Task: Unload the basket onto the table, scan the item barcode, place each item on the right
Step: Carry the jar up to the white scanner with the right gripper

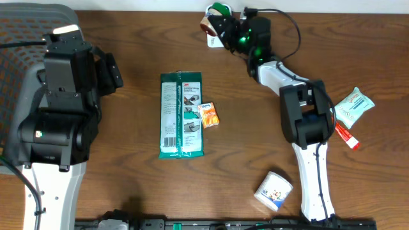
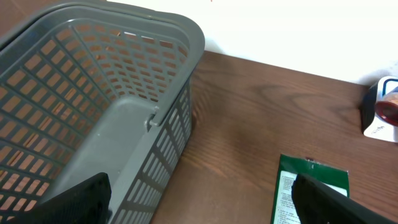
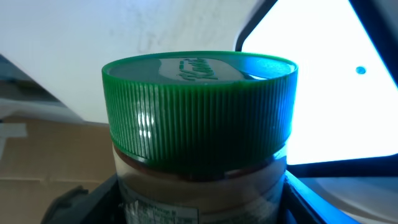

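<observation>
The rigid, likely slippery jar with green ribbed plastic lid (image 3: 199,106) was gripped below the lid by the right end effector (image 3: 199,208); the left end effector (image 2: 202,202) was seen open.

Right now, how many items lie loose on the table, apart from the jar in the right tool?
5: green packet at centre, orange sachet beside it, white-teal pouch and red tube far right, white tub front right. Others may be hidden.

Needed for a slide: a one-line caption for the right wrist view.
Right gripper clamps a green-lidded jar, a bright white panel behind it.
</observation>
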Robot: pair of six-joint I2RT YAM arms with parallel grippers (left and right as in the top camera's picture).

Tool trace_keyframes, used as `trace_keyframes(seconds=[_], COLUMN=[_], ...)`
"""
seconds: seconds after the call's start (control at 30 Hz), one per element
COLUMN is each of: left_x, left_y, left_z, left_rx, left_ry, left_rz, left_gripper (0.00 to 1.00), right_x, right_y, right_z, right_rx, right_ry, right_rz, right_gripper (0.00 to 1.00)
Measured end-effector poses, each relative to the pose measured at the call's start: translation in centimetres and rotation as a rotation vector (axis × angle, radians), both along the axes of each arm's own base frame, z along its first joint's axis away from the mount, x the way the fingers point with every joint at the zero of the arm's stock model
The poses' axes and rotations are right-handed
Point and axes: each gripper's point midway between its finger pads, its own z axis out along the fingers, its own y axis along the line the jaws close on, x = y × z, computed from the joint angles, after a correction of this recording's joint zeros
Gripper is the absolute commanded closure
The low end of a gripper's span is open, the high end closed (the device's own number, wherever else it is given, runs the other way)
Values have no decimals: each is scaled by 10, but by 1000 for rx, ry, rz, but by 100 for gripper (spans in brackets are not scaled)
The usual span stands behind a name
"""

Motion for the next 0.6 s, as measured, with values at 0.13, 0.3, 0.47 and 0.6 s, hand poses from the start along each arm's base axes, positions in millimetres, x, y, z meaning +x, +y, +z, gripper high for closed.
trace_keyframes(seconds=[0.13,0.3,0.47,0.6], left_x=[0,0,0,0], left_y=[0,0,0,0], left_z=[0,0,0,0], left_rx=[0,0,0,0], left_ry=[0,0,0,0], left_rz=[0,0,0,0], left_gripper=[8,8,8,8], right_x=[2,9,12,13], right_y=[-2,-7,-8,-10], right_z=[-10,0,24,23], right_rx=[-21,-13,24,35], right_ry=[36,-10,-103,-90], right_rz=[-42,-81,-83,-86], right_gripper=[99,99,99,99])
